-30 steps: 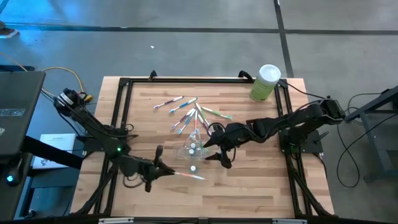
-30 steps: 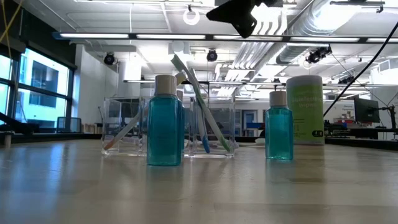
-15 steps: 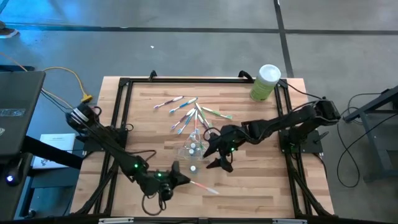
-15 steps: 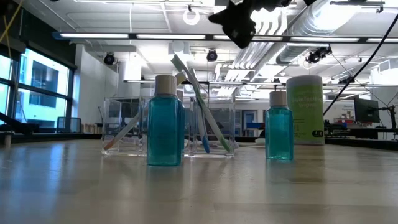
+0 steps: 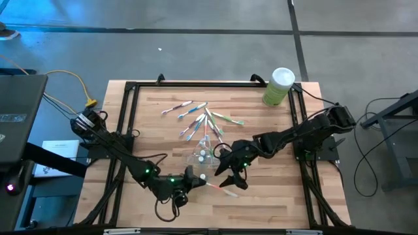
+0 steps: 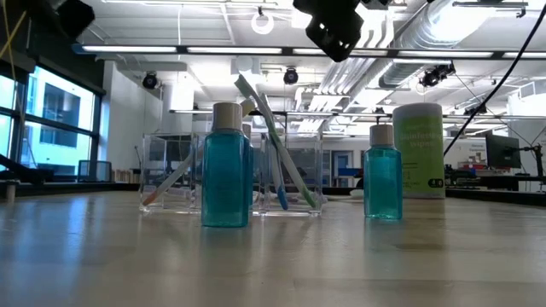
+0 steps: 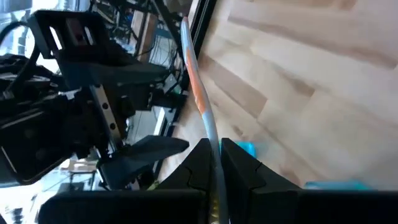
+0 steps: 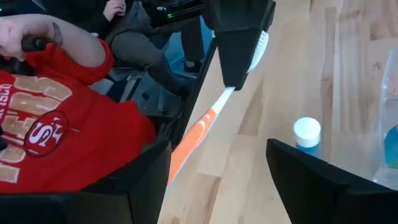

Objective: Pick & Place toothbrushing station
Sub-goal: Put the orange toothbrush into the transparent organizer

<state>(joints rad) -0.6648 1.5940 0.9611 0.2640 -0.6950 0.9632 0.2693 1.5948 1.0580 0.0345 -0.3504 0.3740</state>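
My left gripper [image 5: 194, 180] is near the table's front, shut on a toothbrush [image 5: 212, 187] with an orange grip that points toward the table's right. My right gripper [image 5: 228, 175] is open just right of it, and the toothbrush's free end [image 8: 177, 155] reaches just to the near side of its fingers, close to one finger; I cannot tell whether it touches. The clear holder [image 5: 202, 154] stands behind both grippers with toothbrushes leaning in it [image 6: 277, 145]. Two small blue white-capped bottles [image 6: 226, 166] [image 6: 382, 170] stand by it. Several loose toothbrushes [image 5: 199, 117] lie farther back. My left gripper pinches the toothbrush between its two fingers at the thin neck [image 8: 239, 84] near the white head end. The fingers lie along the brush, coming level from the table's left. The handle [image 7: 198, 93] sticks out past the fingertips, clear of the table.
A tall green canister with a white lid [image 5: 279, 86] stands at the far right corner. A black frame [image 5: 130, 88] runs round the table. A person in a red shirt [image 8: 68, 124] sits beyond the table's edge. Bare wood lies at the near right.
My left gripper has carried the toothbrush from the near left toward the table's right, up to my right gripper. My right gripper has come from beside the holder toward the near edge, staying open. The toothbrush's free end now lies just to the near side of the right fingers.
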